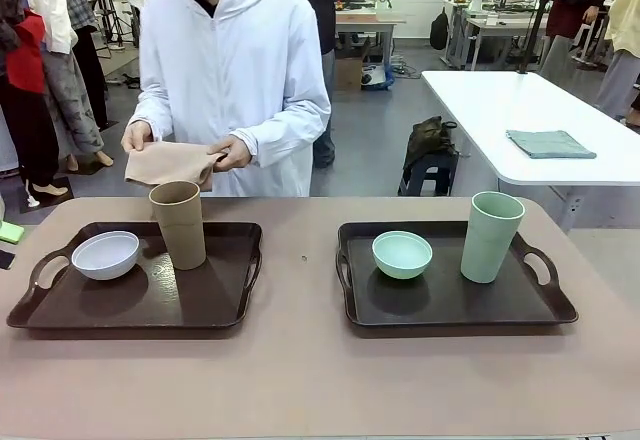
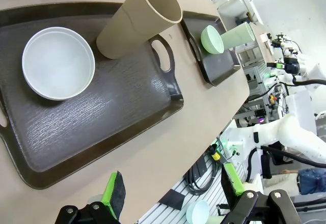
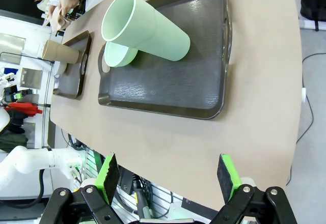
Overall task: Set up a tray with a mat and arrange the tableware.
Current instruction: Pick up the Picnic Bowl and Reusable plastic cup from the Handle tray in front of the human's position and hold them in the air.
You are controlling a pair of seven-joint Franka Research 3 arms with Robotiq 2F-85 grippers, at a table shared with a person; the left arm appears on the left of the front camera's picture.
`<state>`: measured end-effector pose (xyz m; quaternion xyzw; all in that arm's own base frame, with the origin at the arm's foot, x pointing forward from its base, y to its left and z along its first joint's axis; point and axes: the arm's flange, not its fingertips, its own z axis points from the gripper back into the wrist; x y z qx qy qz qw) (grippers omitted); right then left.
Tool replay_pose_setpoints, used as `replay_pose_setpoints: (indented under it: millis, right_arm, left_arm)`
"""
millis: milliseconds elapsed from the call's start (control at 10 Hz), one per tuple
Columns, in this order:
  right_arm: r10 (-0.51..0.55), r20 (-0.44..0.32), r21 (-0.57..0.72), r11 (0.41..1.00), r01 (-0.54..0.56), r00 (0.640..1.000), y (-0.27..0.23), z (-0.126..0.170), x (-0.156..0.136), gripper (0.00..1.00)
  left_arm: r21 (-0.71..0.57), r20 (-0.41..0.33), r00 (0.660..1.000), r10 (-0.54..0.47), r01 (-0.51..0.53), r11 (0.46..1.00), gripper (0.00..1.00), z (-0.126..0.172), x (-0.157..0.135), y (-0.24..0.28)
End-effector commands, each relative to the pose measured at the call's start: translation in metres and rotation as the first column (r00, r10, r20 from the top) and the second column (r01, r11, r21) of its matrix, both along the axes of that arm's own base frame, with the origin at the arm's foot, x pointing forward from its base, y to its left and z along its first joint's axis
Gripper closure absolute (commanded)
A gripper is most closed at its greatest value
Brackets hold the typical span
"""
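Both spread: left gripper (image 2: 170, 172), right gripper (image 3: 167, 159); brown cup (image 1: 180, 228) hides part of cloth (image 1: 163, 162)

No writing, label, brand or number can be read anywhere in these views.

Trays, dark brown plastic, handled: two (left tray (image 1: 200, 305); right tray (image 1: 450, 307)).
Small round bowls: two (white bowl (image 1: 105, 254); mint green bowl (image 1: 402, 254)).
Tall handleless cups: two (tan cup (image 1: 180, 225); pale green cup (image 1: 491, 237)).
Beige cloth mat (image 1: 165, 165): one.
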<state>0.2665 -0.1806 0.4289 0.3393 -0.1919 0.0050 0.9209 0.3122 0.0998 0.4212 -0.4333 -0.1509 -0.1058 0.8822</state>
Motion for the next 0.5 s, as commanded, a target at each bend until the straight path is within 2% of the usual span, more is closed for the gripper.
replay_pose_setpoints:
  millis: [0, 400]
  right_arm:
    - [0.002, 0.012, 0.018, 1.000, -0.003, 1.000, -0.0018, -0.0005, 0.0006, 0.00]
    - [0.002, 0.012, 0.018, 1.000, -0.003, 1.000, -0.0018, -0.0005, 0.0006, 0.00]
  left_arm:
    - [-0.017, 0.027, 1.000, -0.006, 0.007, 1.000, 0.00, -0.0013, 0.0024, 0.0025]
    - [-0.017, 0.027, 1.000, -0.006, 0.007, 1.000, 0.00, -0.0013, 0.0024, 0.0025]
